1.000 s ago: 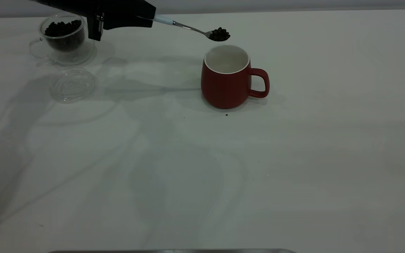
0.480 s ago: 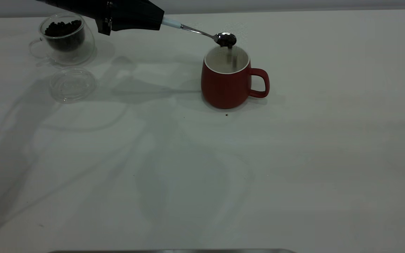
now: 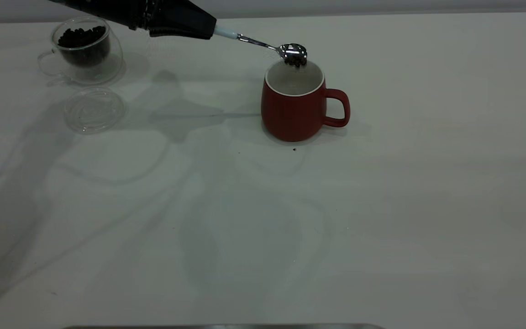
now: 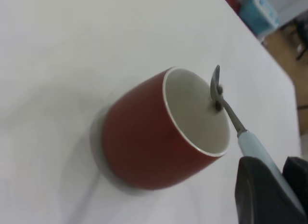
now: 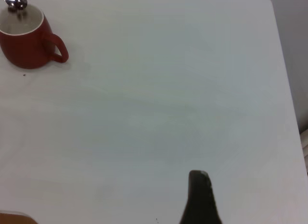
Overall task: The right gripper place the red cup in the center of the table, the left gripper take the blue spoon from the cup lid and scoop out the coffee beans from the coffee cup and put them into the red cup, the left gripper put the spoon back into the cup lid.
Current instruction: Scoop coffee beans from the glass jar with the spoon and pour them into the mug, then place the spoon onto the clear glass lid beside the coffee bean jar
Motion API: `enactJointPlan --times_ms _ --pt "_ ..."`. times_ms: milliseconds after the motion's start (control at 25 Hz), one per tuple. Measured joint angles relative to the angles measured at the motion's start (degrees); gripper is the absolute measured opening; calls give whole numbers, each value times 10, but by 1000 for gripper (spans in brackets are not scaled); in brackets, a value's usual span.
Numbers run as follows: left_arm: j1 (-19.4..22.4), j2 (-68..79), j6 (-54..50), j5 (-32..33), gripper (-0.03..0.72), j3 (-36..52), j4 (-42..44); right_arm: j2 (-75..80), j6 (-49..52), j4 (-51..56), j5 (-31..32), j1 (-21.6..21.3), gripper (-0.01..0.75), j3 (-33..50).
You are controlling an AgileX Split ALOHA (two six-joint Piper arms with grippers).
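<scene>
The red cup [image 3: 294,112] stands upright on the table [image 3: 381,205], handle to the right. My left gripper [image 3: 199,25] is shut on the pale handle of the blue spoon [image 3: 263,45] and holds it tipped over the cup's far rim. A few coffee beans [image 3: 296,60] cling under the spoon's bowl. In the left wrist view the spoon [image 4: 231,115] hangs edge-on over the red cup's [image 4: 144,137] white inside, with my left gripper [image 4: 269,168] behind. The coffee cup [image 3: 85,48] holds beans at far left, with the empty cup lid [image 3: 95,109] in front. My right gripper [image 5: 199,197] hovers over bare table, away from the red cup [image 5: 24,48].
A dark crumb [image 3: 294,149] lies on the table just in front of the red cup. The table's far edge runs close behind the coffee cup and the left arm. A grey edge [image 3: 222,326] shows at the near side.
The left gripper carried the heaped spoon right, over the red cup, and rolled it. Most of the beans have dropped from the spoon towards the cup.
</scene>
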Motion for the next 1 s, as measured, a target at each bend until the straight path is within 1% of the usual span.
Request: enactJointPlan --times_ms 160,320,400,480,600,680,840,1000 --pt "-1 0 58 0 124 0 -1 0 0 0 0 0 590 0" --pt "-1 0 55 0 124 0 -27 0 0 0 0 0 590 0" --pt "1 0 9 8 124 0 -54 0 0 0 0 0 590 0" --pt "8 0 -71 23 124 0 -67 0 0 0 0 0 590 0" --pt "33 -2 -176 31 124 0 -56 0 0 0 0 0 590 0" --pt "57 -7 -227 32 124 0 -48 0 0 0 0 0 590 0" --pt "95 -26 -270 36 124 3 -24 0 0 0 0 0 590 0" --pt "123 -68 -285 34 124 46 -11 0 0 0 0 0 590 0"
